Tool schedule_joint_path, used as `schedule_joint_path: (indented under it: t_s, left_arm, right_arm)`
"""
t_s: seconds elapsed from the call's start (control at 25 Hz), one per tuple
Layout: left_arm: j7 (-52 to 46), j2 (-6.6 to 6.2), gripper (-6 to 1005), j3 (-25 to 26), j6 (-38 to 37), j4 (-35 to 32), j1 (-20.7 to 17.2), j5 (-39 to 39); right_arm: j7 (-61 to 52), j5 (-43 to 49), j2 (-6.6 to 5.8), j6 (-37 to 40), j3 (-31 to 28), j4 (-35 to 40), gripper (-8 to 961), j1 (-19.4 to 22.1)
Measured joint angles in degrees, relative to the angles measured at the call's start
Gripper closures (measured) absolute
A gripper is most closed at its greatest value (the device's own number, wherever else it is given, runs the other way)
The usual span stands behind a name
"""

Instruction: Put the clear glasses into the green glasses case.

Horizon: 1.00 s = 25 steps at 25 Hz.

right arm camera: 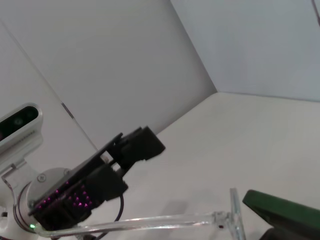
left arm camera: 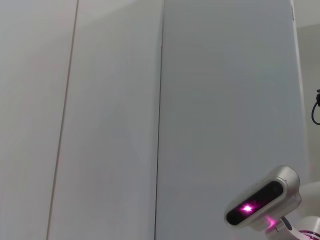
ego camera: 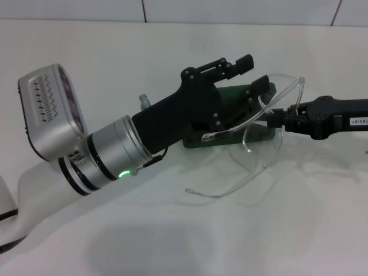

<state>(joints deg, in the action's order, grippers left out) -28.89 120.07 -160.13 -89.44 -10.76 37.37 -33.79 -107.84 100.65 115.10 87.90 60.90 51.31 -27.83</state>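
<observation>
The clear glasses [ego camera: 261, 152] are held above the white table [ego camera: 172, 241], just in front of and partly over the green glasses case [ego camera: 233, 123], which lies on the table behind the left arm's black hand. The right gripper [ego camera: 275, 118] reaches in from the right and is clenched on the glasses at the bridge, between the lenses. One thin temple arm trails down and forward toward the table; the other reaches left over the case. In the right wrist view a temple arm [right arm camera: 150, 220] is seen stretched across the frame beside the case's green edge [right arm camera: 285, 207].

The left gripper [ego camera: 251, 72] is poised over the far end of the case with its fingers spread apart; whether a finger touches the case or lid cannot be told, as the hand hides most of it. Whether the lid is up is likewise hidden.

The glasses are judged to be very light, smooth and slippery, with springy temples that flex and swing when moved. A hold on the stiffer bridge, as taken now, is likely the safest; a pinch on a thin temple would probably let the piece twist. The temples appear unfolded, so they may catch on the case rim when lowered. The case looks rigid and is likely to slide unless steadied.
</observation>
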Motion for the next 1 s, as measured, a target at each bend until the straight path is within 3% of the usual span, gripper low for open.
schedule_joint_path:
  t_s: [0.36, 0.76, 1.0]
  left_arm:
    - [0.0, -0.1, 579, 0.0, -0.4, -0.1, 1.2, 0.5]
    - [1.3, -0.15, 578, -0.3, -0.3, 1.6, 8.0, 3.7]
    - [5.6, -0.18, 578, -0.5, -0.2, 5.1, 11.4, 5.8]
  right_arm:
    - [-3.9, 1.2, -1.71, 2.3, 0.4, -0.7, 836, -1.5]
    - [-10.8, 4.0, -5.85, 9.3, 0.2, -10.2, 837, -11.5]
    - [-12.7, 4.6, -7.4, 10.9, 0.1, -14.1, 837, -14.7]
